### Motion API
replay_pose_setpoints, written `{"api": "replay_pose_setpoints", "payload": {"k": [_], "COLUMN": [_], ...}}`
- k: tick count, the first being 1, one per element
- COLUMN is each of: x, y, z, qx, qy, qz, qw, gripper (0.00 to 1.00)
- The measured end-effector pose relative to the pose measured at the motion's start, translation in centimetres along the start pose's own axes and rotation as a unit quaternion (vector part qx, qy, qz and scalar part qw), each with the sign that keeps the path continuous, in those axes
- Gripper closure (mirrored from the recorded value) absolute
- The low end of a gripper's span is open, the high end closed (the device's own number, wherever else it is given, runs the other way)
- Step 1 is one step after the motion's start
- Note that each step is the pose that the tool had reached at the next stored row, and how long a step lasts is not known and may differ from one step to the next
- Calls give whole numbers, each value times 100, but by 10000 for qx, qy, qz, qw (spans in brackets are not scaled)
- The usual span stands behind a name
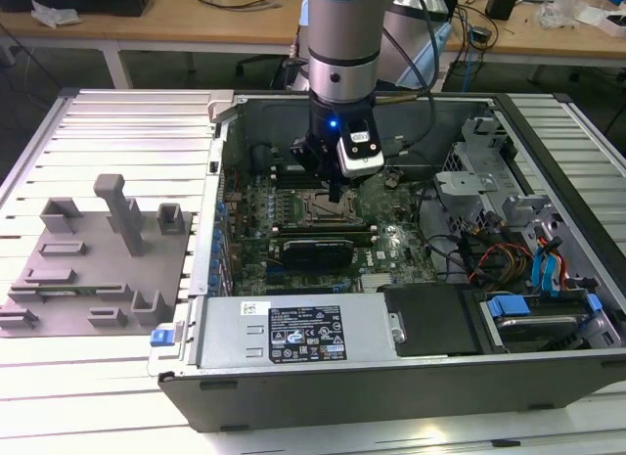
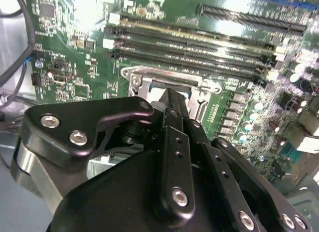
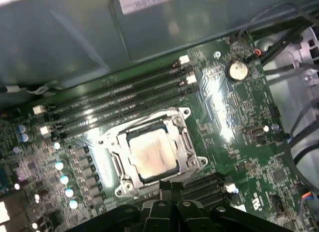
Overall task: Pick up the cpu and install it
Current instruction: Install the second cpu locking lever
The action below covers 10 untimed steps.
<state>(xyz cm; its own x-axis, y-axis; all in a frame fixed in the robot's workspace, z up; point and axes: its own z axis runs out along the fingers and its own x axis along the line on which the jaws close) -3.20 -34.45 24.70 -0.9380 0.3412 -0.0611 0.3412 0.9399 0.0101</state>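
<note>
**One arm held upright over the socket, cpu seated below the fingertips**

One arm [image 1: 343,44] is seen in the exterior view descending vertically into the open computer case [image 1: 391,377], its wrist pointed straight down at the motherboard [image 1: 293,196]. The gripper [image 1: 335,193] is held just above the socket [image 1: 330,212], with the fingers drawn together into a narrow point and nothing gripped between them. In the first wrist view the joined fingertips [image 3: 167,184] are found just at the edge of the socket's metal frame [image 3: 192,152], and the cpu [image 3: 151,155] is seen lying flat inside that frame, directly ahead of the fingertips, its pale silver top uncovered. In the second wrist view the dark linkage of the gripper [image 2: 172,100] is shown closed, with the socket frame [image 2: 164,75] just beyond the tip. Memory slots [image 3: 119,100] are placed past the socket from the gripper. A grey tray [image 1: 98,269] with upright blocks is set well apart from the gripper, outside the case, toward the exterior view's left.
</note>
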Motion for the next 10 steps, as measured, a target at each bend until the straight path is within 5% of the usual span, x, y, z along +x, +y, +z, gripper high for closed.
{"api": "replay_pose_setpoints", "payload": {"k": [5, 10], "x": [-27, -26], "y": [-86, -89], "z": [2, 22], "qx": [-5, -39], "qy": [0, 6], "qz": [-100, -667], "qw": [9999, 9978], "gripper": [89, 89]}}
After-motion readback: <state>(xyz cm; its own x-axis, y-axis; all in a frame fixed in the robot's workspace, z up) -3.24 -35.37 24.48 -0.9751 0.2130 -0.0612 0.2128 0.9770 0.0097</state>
